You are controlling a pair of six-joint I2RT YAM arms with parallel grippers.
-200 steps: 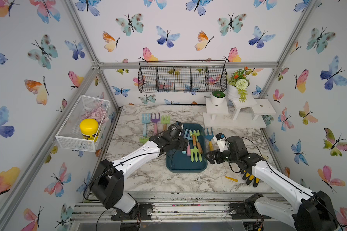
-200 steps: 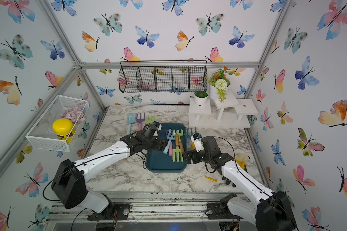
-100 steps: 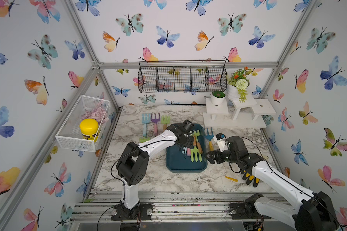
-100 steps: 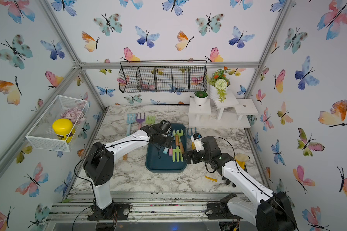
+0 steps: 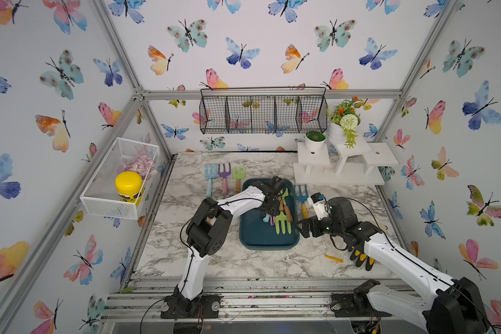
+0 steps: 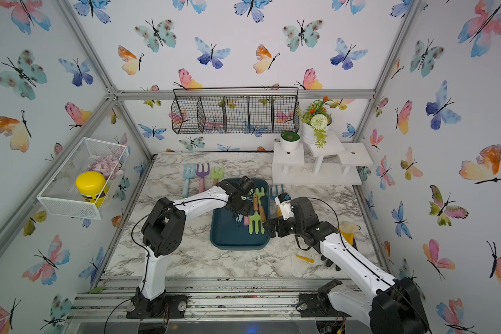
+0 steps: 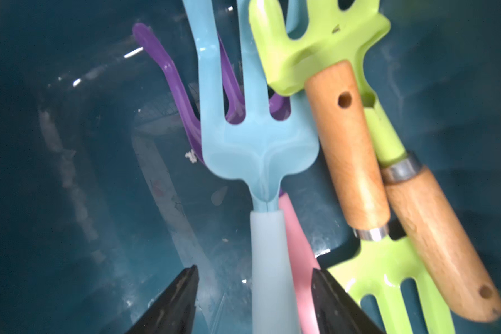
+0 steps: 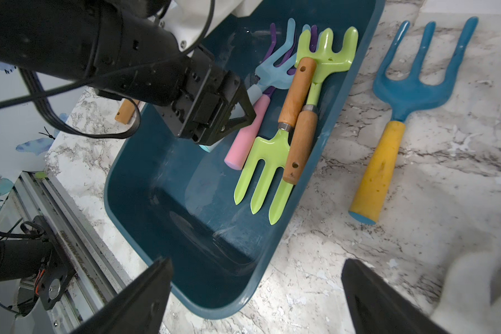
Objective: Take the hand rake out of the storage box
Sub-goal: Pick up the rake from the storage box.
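The left gripper (image 7: 254, 269) is down inside the storage box (image 8: 162, 188), its jaws partly spread on either side of the pale handle of the light blue hand rake (image 7: 258, 150). The left wrist view shows bare box floor between one finger (image 7: 174, 303) and that handle, and the pink handle (image 7: 298, 245) of a purple rake (image 7: 168, 72) just inside the other finger, so nothing is pinched. The right gripper (image 8: 256, 261) hangs spread wide and empty over the bench, just right of the box. No writing can be read; the label on the yellow-lidded jar (image 5: 128, 185) is too small. In both top views the wrist hides the left fingertips. Only the right wrist view shows clearly a dark blue fork (image 8: 411, 86) with a yellow handle lying on the bench (image 8: 417, 231) beside the box.
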